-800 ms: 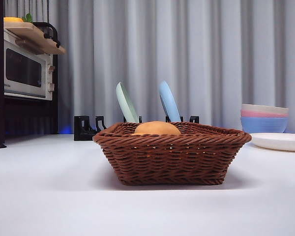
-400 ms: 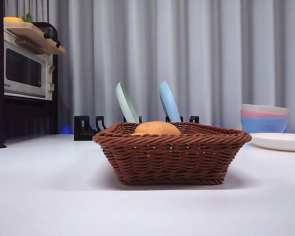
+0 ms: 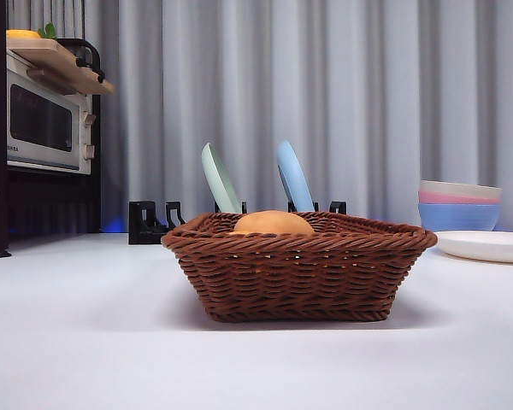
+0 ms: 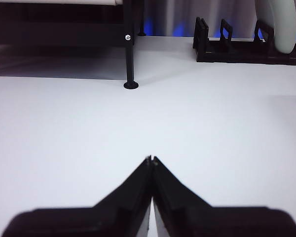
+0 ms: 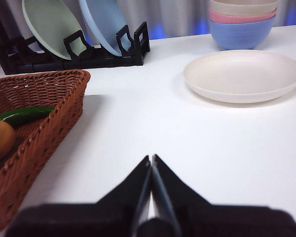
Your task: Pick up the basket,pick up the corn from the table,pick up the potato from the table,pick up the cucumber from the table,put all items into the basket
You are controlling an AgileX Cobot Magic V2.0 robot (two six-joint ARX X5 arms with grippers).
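Since a second ago I see nothing moved: brown wicker basket holds the tan potato and green cucumber, left gripper and right gripper pinched closed, empty.

We recorded the white table as smooth and flat. The brown wicker basket sat directly on it near the middle. Behind the basket a black dish rack stood on the surface. To the right a shallow white plate lay flat, with a stack of bowls just behind it. At the far left a thin black shelf leg met the table on a round foot.
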